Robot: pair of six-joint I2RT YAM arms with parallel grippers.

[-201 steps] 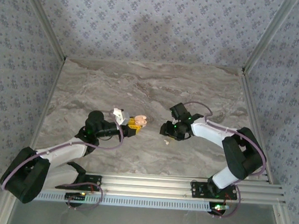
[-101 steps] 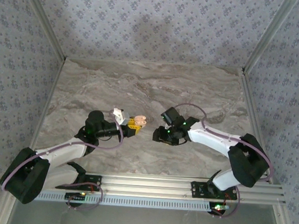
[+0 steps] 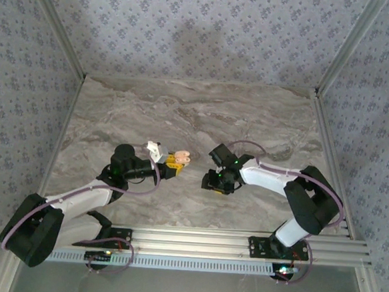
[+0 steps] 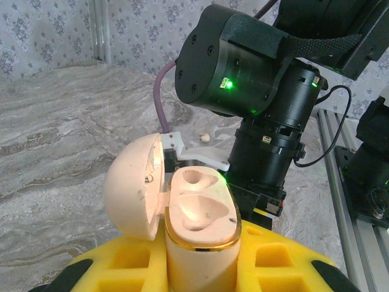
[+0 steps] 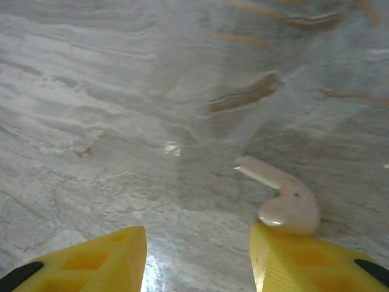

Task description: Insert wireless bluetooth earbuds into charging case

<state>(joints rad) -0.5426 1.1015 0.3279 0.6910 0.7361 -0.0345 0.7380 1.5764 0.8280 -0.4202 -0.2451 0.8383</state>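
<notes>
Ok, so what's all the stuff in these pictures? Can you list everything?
case: one, pale pink with a gold rim, lid open, both hollows empty, held in the left gripper.
earbud: one, pale pink, lying on the table by a finger of the right gripper; a small pale bit in the left wrist view may be the same one.
table: one, grey marble look.
walls: three, grey-blue flower pattern, around the table.
rail: one, silver, near edge.
left gripper: yellow fingers, shut on the case.
right gripper: yellow fingers, open, over the table.
</notes>
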